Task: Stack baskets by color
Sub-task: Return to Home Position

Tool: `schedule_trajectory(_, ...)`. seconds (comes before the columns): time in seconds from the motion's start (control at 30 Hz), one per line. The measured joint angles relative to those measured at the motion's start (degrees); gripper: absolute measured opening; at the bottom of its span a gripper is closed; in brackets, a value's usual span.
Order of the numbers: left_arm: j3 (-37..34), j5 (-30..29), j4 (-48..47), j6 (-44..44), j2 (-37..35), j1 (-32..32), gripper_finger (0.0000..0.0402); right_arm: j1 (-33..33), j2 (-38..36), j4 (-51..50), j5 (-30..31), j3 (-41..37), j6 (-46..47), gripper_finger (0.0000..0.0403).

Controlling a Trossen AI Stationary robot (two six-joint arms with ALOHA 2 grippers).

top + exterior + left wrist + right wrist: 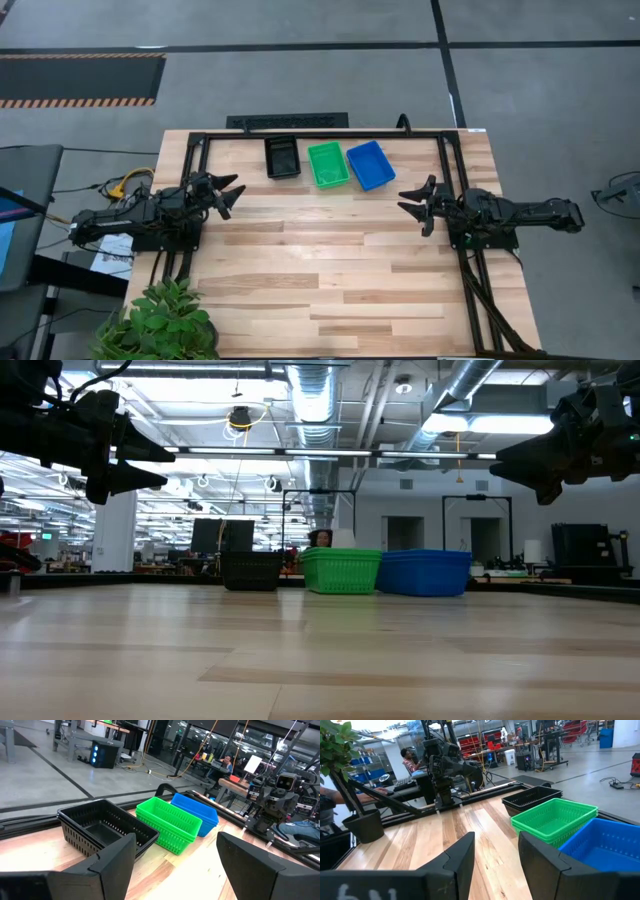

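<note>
Black stack [282,157], green stack [328,164], blue stack [370,165] stood sorted; stacking judged done, homing left. Left gripper [234,198], right gripper [412,204] spread, empty.

From above, the wooden table [330,270] lies open to me from its centre down to 6 o'clock. Nothing stands between my left gripper [235,199] at 9 and my right gripper [408,203] at 3, both raised off the wood, fingers apart. At 12 the black stack [283,157], green stack [328,164] and blue stack [370,165] form a close row. A potted plant [165,320] blocks 7 o'clock.
</note>
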Motion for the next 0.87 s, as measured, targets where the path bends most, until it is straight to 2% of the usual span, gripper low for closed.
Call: schedule_trajectory(0.87,0.0,0.0,0.0,0.0,-0.01,0.0,0.0265,0.01,-0.01,0.0,0.01,-0.02,0.0,0.0171)
